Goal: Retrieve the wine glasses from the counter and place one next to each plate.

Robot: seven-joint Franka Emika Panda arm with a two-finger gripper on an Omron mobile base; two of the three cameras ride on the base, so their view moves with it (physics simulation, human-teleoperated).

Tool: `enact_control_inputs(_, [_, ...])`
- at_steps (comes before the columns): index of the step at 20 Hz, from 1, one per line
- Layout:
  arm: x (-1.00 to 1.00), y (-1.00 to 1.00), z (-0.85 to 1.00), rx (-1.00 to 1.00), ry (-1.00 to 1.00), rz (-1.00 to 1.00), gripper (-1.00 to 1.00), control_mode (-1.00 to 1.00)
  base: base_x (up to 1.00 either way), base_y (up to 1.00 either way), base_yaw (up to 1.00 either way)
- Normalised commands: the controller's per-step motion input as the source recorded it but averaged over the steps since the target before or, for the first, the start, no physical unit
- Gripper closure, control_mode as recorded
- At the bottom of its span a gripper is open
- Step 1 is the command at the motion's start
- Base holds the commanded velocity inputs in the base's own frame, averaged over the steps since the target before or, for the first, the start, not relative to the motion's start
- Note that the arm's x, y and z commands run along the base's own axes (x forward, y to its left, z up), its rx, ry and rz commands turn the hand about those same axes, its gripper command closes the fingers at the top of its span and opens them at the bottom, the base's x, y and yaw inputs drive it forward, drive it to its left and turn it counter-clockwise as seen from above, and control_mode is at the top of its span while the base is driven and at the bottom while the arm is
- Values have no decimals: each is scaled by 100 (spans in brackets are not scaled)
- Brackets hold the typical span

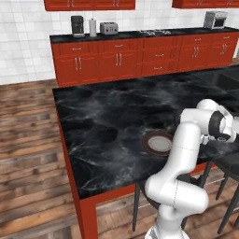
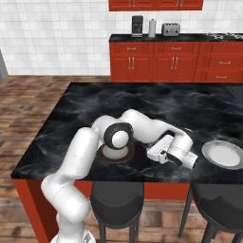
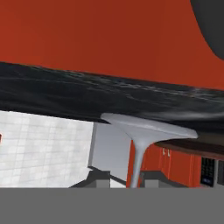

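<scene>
A home kitchen. A large island with a black white-veined marble top (image 1: 107, 116) on red sides is the landmark. Beyond it, along a white-tiled wall (image 1: 23, 42), runs a row of red cabinets with silver handles (image 1: 116, 58) carrying a silver toaster (image 1: 108, 28), a dark coffee machine (image 1: 77, 25) and a toaster oven (image 1: 215, 19). Dark round stools (image 2: 117, 201) stand at the island's near edge, on a wood-plank floor (image 1: 28, 140).
</scene>
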Motion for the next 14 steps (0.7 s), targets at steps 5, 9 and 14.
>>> enact_control_inputs(5, [17,0,-41,0,0,0,100,-100,0,0,0])
enact_control_inputs(9, [-4,8,-31,-3,-8,1,100,-100,0,0,0])
enact_control_inputs(14, [-17,13,-27,-6,-15,1,-100,-100,0,0,0])
